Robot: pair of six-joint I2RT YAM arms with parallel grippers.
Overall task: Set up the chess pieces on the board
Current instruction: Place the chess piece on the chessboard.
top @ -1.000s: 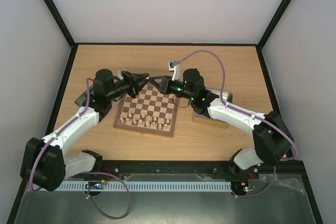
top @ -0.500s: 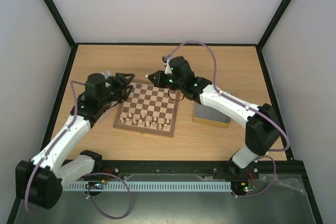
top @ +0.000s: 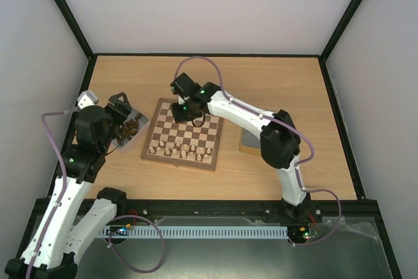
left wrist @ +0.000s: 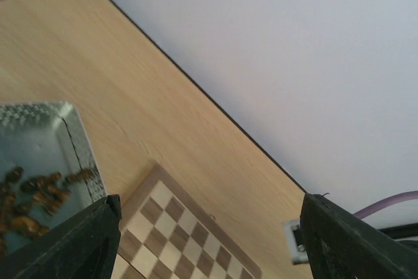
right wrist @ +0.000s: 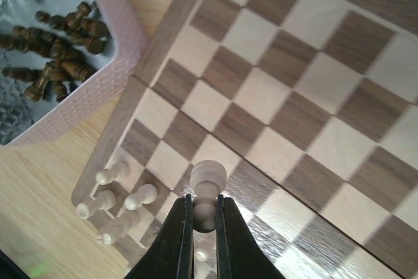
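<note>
Your right gripper (right wrist: 204, 210) hangs over the board (right wrist: 307, 89), its jaws pinched on the stem of a pale pawn (right wrist: 208, 178) held clear above the squares. Just to the left of its fingertips a cluster of pale pieces (right wrist: 117, 200) stands near the board's edge. Beyond them, further left, the dark pieces (right wrist: 62, 50) lie heaped in the grey tray (right wrist: 124, 37), none of them placed. Your left gripper (left wrist: 209, 210) hovers with its jaws spread wide and nothing between them, the tray below to its left and the board below and ahead. By the look of it, the job is close to half done: nearly all of the pale side is set, the dark side untouched. No brand, label or lettering can be read.
</note>
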